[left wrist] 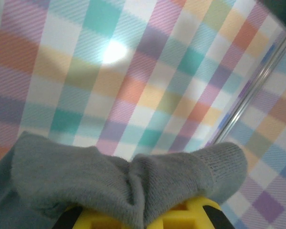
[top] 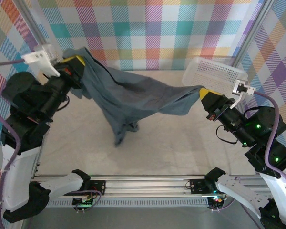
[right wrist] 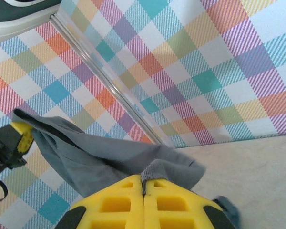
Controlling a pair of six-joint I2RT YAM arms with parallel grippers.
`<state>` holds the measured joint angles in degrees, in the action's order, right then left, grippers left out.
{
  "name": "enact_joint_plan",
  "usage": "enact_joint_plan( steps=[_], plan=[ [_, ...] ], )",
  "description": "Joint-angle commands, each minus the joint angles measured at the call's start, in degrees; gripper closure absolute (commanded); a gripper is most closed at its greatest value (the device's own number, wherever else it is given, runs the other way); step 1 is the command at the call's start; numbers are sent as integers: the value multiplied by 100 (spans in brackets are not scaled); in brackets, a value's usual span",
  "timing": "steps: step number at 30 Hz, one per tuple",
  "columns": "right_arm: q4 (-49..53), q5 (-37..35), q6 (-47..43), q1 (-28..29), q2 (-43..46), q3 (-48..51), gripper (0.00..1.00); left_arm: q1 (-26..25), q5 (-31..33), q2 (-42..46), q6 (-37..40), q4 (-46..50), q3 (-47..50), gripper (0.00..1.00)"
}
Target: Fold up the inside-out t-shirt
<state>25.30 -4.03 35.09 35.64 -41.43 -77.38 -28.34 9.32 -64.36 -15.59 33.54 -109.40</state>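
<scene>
The dark slate-grey t-shirt (top: pixel 128 98) hangs stretched in the air between both arms, its lower part drooping down to the table at the middle. My left gripper (top: pixel 76 64) is shut on one end of the cloth at the upper left; in the left wrist view grey fabric (left wrist: pixel 133 179) bunches over the yellow fingers (left wrist: pixel 186 217). At the right, my right gripper (top: pixel 204 95) is shut on the other end, and the t-shirt (right wrist: pixel 109 160) pinches between its closed yellow fingers (right wrist: pixel 114 202). The white tag is hidden.
A white mesh basket (top: pixel 213 72) sits at the back right, close behind the right gripper. Checkered walls enclose the beige table (top: pixel 181 143). The metal rail (top: pixel 148 183) runs along the near edge.
</scene>
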Motion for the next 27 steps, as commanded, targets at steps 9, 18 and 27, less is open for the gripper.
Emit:
enact_joint_plan(
  steps=[9,18,27],
  plan=[
    [1230,-2475,749,-13,-540,-198,100,599,628,-4533,1063,249,-4360,100],
    [3209,-3427,2461,-562,-2349,606,100,1049,-1016,-6746,641,414,-4866,57],
    [2409,-2187,2741,-734,-1767,1964,100,1006,-1818,-4352,-144,1448,-1546,46]
  ],
)
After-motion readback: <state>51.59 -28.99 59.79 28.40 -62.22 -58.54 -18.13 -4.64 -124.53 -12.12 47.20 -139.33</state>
